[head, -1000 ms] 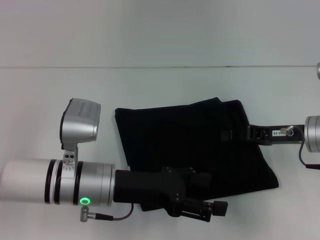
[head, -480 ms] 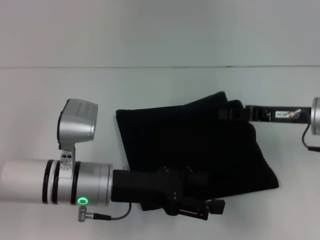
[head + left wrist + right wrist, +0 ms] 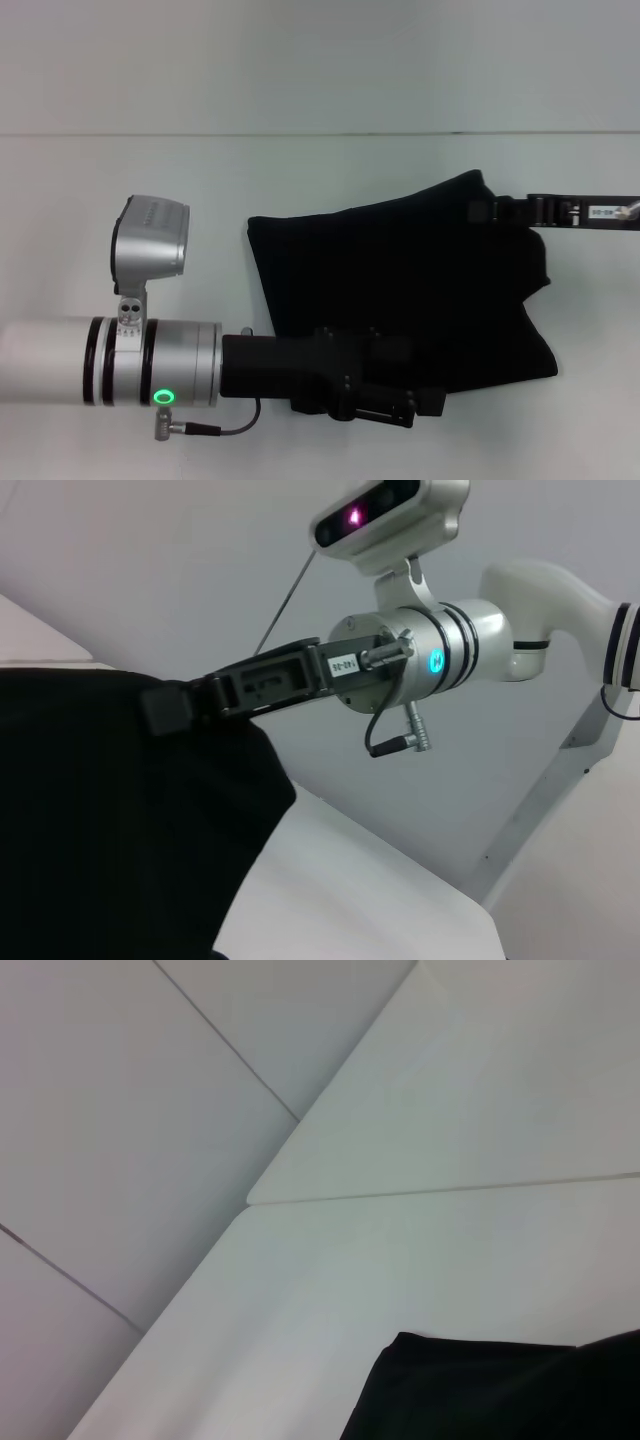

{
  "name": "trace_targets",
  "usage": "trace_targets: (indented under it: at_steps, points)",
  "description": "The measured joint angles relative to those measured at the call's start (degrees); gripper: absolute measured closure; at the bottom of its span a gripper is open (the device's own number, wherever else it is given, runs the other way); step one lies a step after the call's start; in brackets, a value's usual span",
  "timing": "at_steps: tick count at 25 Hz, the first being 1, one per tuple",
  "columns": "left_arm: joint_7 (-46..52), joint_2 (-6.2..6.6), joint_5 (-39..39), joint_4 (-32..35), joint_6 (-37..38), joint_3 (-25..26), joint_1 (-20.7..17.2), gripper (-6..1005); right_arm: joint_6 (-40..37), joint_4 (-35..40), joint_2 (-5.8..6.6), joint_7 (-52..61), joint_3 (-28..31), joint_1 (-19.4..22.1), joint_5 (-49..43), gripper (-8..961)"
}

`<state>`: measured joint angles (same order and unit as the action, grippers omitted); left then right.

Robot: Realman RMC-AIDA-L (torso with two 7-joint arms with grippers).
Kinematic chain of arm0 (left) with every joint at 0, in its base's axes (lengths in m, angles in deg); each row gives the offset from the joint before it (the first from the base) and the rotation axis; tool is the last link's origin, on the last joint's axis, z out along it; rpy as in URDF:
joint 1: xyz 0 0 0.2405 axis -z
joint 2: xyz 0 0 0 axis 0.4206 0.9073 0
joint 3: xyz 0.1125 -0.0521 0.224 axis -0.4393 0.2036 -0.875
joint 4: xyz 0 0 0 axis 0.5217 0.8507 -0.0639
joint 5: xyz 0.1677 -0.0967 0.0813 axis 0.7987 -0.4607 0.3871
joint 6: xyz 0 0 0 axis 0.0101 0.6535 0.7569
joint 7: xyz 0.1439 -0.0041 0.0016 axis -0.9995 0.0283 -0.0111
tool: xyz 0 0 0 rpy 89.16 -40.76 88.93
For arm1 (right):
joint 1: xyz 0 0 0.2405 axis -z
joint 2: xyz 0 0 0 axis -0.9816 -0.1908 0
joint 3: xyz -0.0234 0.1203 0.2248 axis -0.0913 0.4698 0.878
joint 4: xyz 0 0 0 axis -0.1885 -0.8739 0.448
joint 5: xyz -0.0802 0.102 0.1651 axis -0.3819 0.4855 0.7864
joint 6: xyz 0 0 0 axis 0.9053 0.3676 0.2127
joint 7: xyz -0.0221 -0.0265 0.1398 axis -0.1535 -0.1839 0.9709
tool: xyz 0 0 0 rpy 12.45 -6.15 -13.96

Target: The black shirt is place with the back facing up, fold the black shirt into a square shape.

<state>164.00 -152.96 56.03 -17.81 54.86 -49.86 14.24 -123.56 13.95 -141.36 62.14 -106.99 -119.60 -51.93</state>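
The black shirt [image 3: 400, 280] lies folded on the white table [image 3: 120, 180]. Its far right corner is lifted and pulled to the right. My right gripper [image 3: 480, 211] is shut on that raised corner. The left wrist view shows the right gripper [image 3: 165, 708] pinching the shirt's top edge, with the shirt [image 3: 120, 830] hanging below it. My left gripper [image 3: 425, 404] is held well above the shirt's near edge, black against black. The right wrist view shows only a corner of the shirt [image 3: 500, 1390] on the table.
The table's back edge [image 3: 320, 133] meets another white table top. My left arm's silver forearm [image 3: 110, 360] lies across the near left of the table. Bare table shows left of the shirt and behind it.
My right gripper has moved up and to the right, taking the shirt's far right corner with it. The shirt's left edge has slid to the right. The left gripper has drawn back slightly.
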Motion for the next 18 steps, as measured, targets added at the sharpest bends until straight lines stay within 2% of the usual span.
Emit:
trace_targets:
  at_steps: [5,12,18]
  points:
    - [1.3,0.00,-0.1,0.2,0.0,0.0,0.1,49,-0.4,0.6,0.48,0.4,-0.3,1.7,-0.4,824]
    - [2.8,0.00,-1.3,0.9,-0.6,0.1,0.4,49,2.2,-1.8,-0.02,0.3,-1.7,4.1,-3.0,820]
    - [11.3,0.19,-5.1,4.0,-9.0,3.5,1.3,50,1.7,-2.0,0.42,0.3,-1.4,5.9,-5.6,817]
